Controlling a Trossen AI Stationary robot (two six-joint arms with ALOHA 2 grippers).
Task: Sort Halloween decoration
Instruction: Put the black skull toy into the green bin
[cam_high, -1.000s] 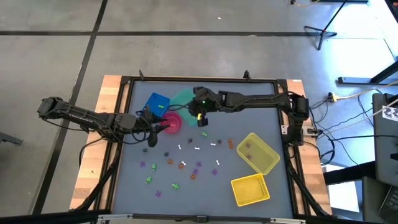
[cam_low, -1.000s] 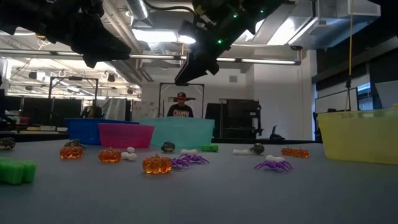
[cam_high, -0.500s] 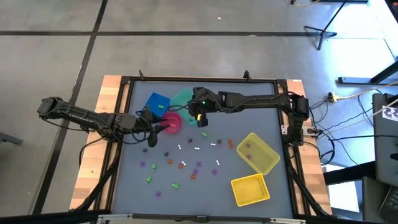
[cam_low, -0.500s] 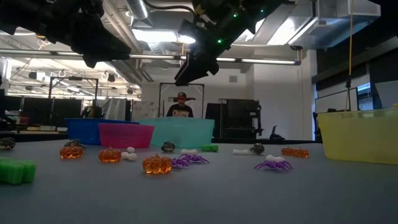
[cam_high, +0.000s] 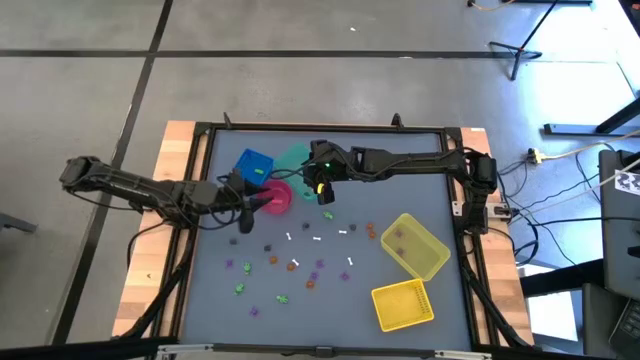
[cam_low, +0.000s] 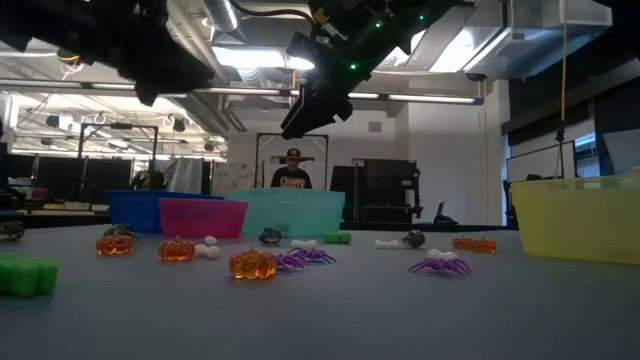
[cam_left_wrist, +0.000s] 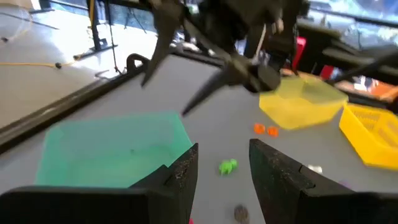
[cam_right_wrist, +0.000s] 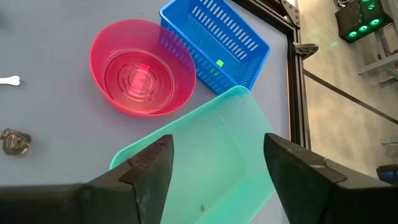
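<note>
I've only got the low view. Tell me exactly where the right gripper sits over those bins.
Observer: The right gripper hangs open above the teal bin, with nothing between its fingers.
Operator: Report what's in the blue basket.
Observer: The blue basket holds one small green piece.
Operator: Now place the left gripper.
Observer: The left gripper is above the pink bowl.
</note>
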